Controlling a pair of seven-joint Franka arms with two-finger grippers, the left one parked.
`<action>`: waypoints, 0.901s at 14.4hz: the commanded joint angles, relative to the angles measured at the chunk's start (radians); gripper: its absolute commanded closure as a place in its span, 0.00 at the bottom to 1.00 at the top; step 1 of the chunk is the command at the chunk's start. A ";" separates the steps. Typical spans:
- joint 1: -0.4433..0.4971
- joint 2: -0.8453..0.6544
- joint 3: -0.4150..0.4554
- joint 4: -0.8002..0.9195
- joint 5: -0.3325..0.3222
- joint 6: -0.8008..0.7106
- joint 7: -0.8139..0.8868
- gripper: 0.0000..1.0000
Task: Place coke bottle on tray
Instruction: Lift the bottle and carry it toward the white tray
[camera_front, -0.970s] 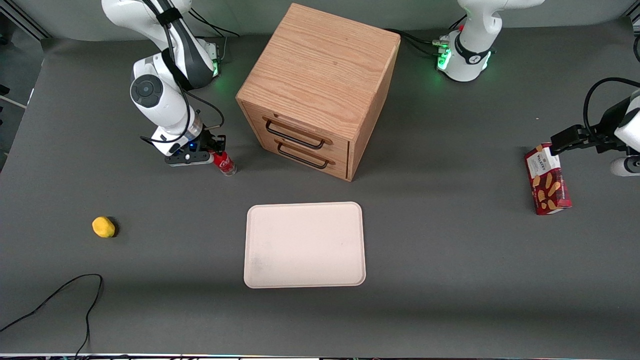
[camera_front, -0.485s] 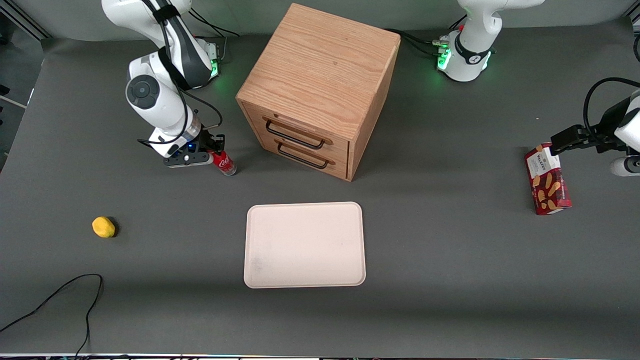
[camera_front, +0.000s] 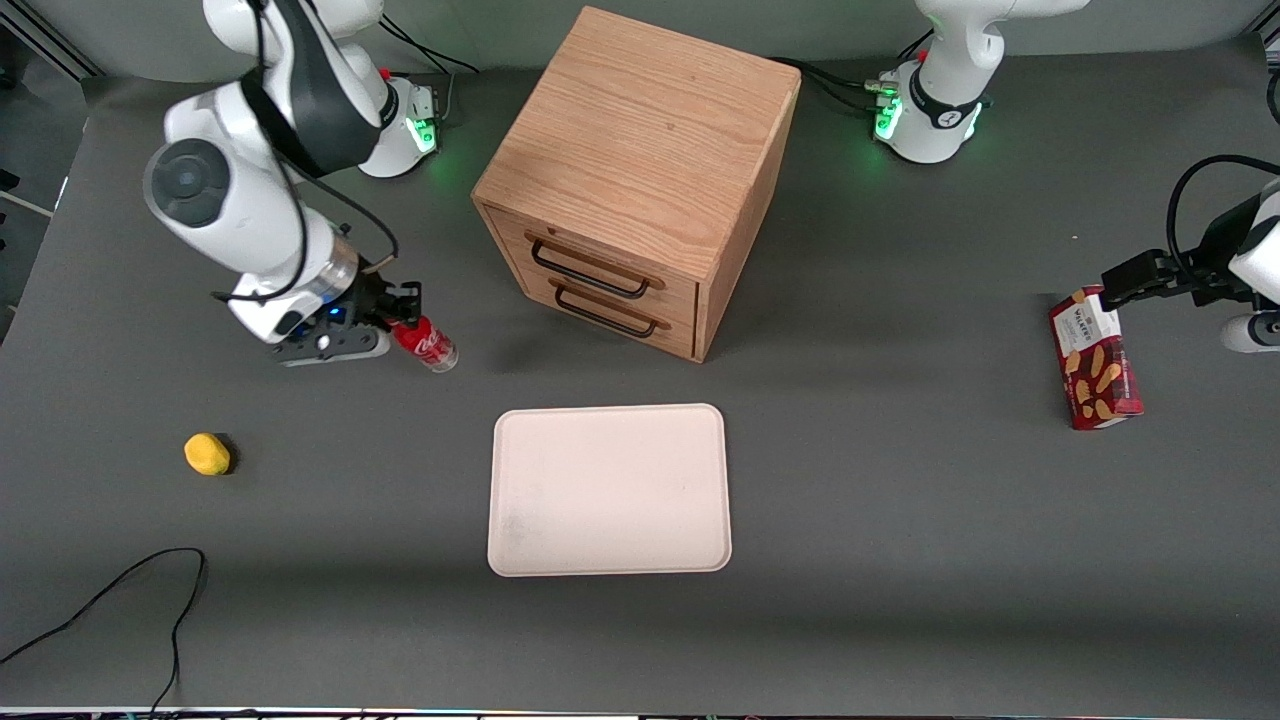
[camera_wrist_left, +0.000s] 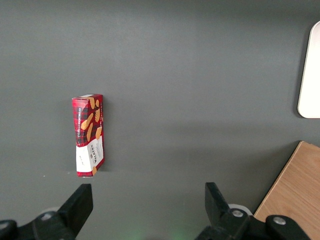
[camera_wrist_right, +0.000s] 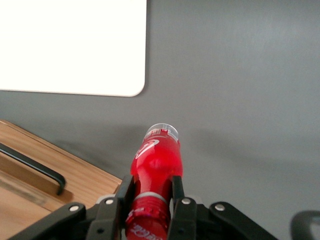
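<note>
The coke bottle (camera_front: 424, 346), red-labelled with a clear base, hangs tilted in my gripper (camera_front: 397, 325) above the table, toward the working arm's end and beside the wooden drawer cabinet (camera_front: 640, 180). In the right wrist view the gripper (camera_wrist_right: 151, 187) is shut on the bottle's neck just below the red cap, and the bottle (camera_wrist_right: 156, 160) points away with its clear base outward. The cream-white tray (camera_front: 609, 489) lies flat and bare, nearer the front camera than the cabinet and the bottle. A corner of the tray also shows in the right wrist view (camera_wrist_right: 70, 45).
A yellow lemon-like object (camera_front: 207, 453) lies toward the working arm's end, nearer the camera than the gripper. A black cable (camera_front: 120, 590) runs by the front edge. A red biscuit box (camera_front: 1095, 358) lies toward the parked arm's end. The cabinet's two drawers (camera_front: 600, 295) are shut.
My gripper has lifted the bottle off the table and carried it a little toward the working arm's end and the camera. The arm's wrist has risen and swung outward.
</note>
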 joint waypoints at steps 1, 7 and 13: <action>-0.004 0.138 -0.001 0.278 0.005 -0.140 -0.022 1.00; -0.001 0.465 0.028 0.899 -0.087 -0.428 -0.019 1.00; 0.002 0.635 0.071 1.016 -0.090 -0.229 -0.010 1.00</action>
